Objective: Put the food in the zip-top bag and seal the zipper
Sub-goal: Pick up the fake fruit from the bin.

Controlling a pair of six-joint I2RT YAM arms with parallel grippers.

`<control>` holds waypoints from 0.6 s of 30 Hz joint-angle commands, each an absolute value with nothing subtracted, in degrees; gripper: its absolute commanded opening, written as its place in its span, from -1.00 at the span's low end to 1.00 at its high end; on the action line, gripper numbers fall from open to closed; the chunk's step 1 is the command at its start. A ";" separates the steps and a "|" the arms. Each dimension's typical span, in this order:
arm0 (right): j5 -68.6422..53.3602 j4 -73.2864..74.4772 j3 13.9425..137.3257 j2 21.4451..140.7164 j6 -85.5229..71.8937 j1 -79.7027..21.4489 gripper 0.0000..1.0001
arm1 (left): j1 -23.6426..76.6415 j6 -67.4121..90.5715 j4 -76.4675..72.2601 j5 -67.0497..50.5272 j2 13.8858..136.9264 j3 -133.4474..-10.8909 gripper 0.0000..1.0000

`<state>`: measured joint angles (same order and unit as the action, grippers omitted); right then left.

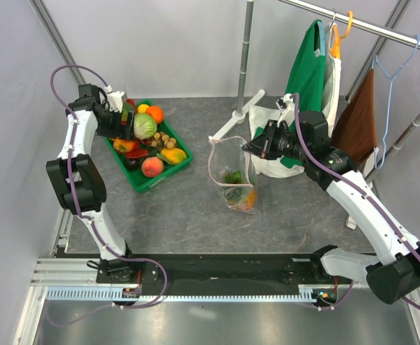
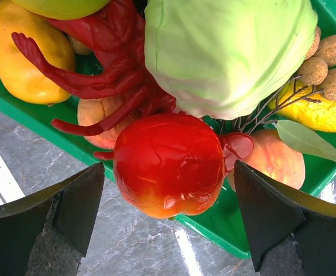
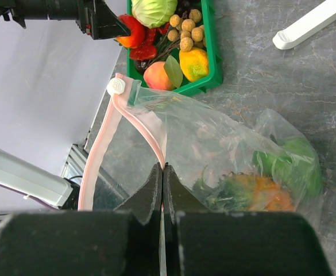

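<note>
Zip-top bag (image 1: 235, 176) is standing on the grey table (image 1: 195, 215), well right of the green tray (image 1: 168, 175), with its bottom resting on the tabletop and its top pulled up. The right gripper (image 1: 247, 148) is clenched tight on the zipper (image 3: 96, 161). From the right wrist view you can see the fingers (image 3: 150, 190) pressed together with one pink lip of that strip running straight in between them, so it's pinching the bag by its edge. The other lip swings away to the left, so the mouth is gaping, and a little white slider (image 3: 115, 87) sits at the far end where the two lips meet. Some food is in the bag: a green pepper (image 3: 294, 161) and some orange pieces (image 3: 259, 195) slumped at the bottom. The rest is in the tray, including a pale green cabbage (image 1: 145, 126), a peach (image 1: 151, 167), a yellow fruit (image 2: 24, 57), a bunch of small brown balls (image 2: 328, 63) and a red crab-looking thing (image 2: 99, 63). The left gripper (image 1: 127, 122) hangs over the tray's left end with its fingers (image 2: 70, 207) spread wide and nothing in them. In the left wrist view a shiny red fruit (image 2: 168, 164) sits right between them, with a gap on both sides. A rack with a green garment (image 1: 306, 65) stands behind the right arm.
</note>
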<state>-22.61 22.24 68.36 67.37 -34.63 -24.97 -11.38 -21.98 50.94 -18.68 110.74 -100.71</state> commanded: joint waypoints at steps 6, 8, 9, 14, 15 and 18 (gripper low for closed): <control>-22.15 20.83 70.66 67.41 -33.31 -25.14 -1.00 | -11.25 -20.48 51.50 -19.07 111.71 -100.37 0.90; -22.15 20.74 70.75 67.41 -33.40 -25.14 -1.00 | -11.25 -20.39 51.59 -18.98 111.53 -100.28 0.85; -22.15 20.92 70.75 67.59 -33.31 -25.05 -1.00 | -11.25 -20.39 51.59 -18.98 111.27 -100.28 0.83; -21.97 21.01 70.75 67.68 -33.22 -25.14 -1.00 | -11.16 -20.57 52.99 -20.30 111.27 -100.46 0.67; -21.97 21.01 70.84 67.85 -33.22 -25.05 -1.00 | -11.34 -20.31 53.09 -20.30 111.01 -100.46 0.59; -21.97 21.00 71.02 68.03 -33.05 -25.05 -1.00 | -11.34 -19.78 53.17 -20.57 109.60 -100.55 0.51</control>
